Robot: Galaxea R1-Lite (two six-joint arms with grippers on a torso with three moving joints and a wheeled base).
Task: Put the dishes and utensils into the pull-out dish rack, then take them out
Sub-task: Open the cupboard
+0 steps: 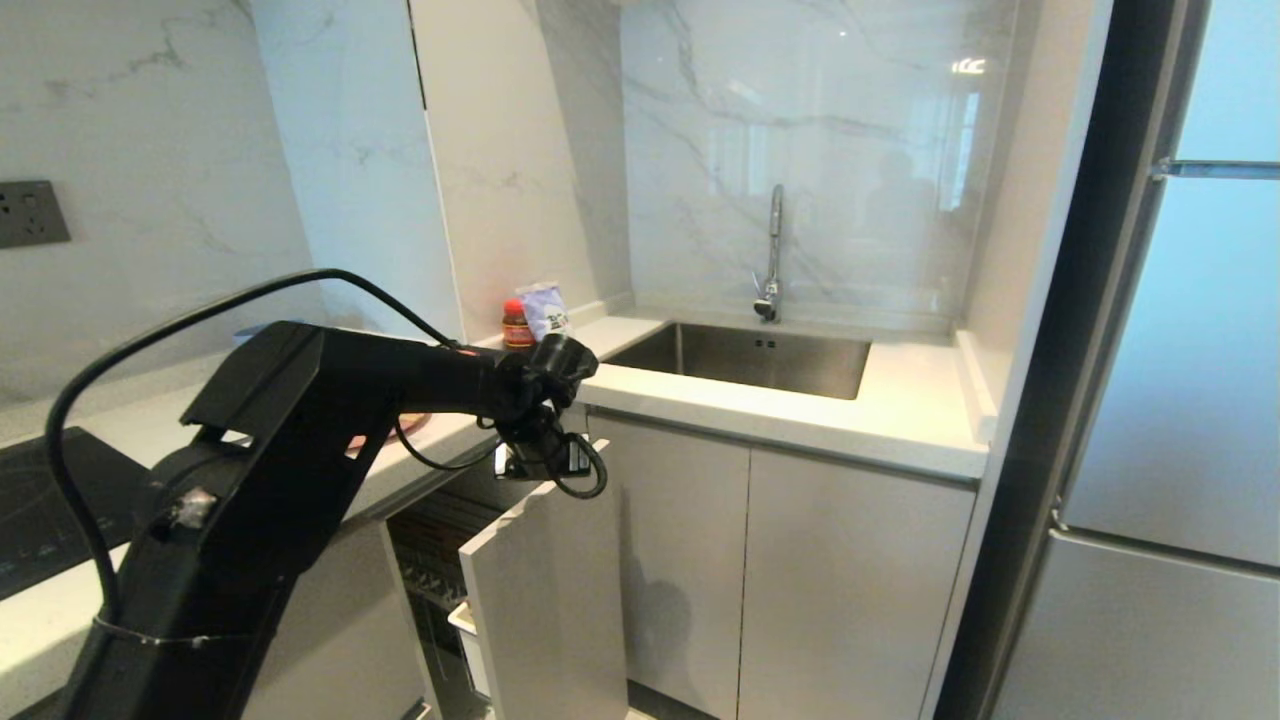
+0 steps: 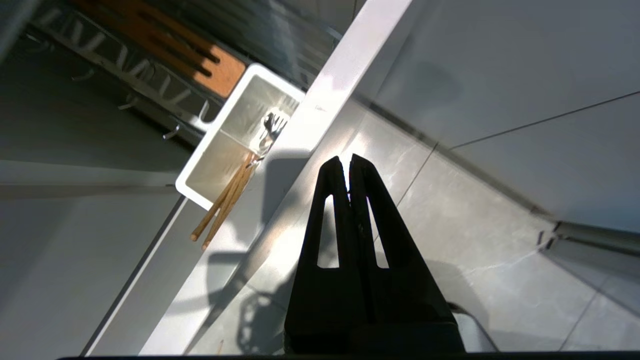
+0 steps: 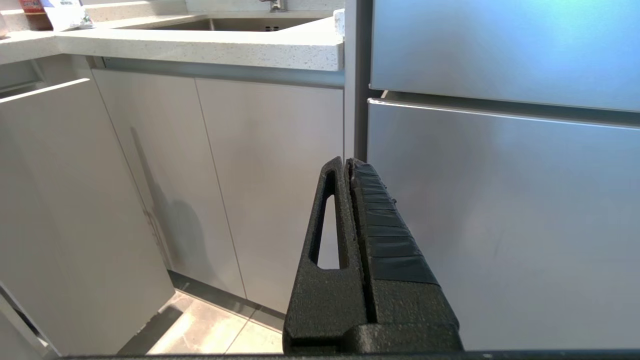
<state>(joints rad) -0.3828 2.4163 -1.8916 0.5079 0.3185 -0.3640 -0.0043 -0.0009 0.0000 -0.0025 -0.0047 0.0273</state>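
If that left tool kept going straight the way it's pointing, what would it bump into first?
Probably the top edge of the pull-out dish rack's pale panel front. The shut, empty left tool points down at it, just beside the white cutlery holder. Depth is hard to judge, so it might pass to the floor.

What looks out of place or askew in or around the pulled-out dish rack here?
Only the pair of light wooden chopsticks: they lean out over the rim of the white plastic cutlery holder instead of standing inside. The slim silver metal fork sits inside it. Nothing looks spilled or damaged.

A home kitchen: steel sink [image 1: 745,360] with faucet [image 1: 772,255], marble backsplash [image 1: 800,130], fridge [image 1: 1180,400].
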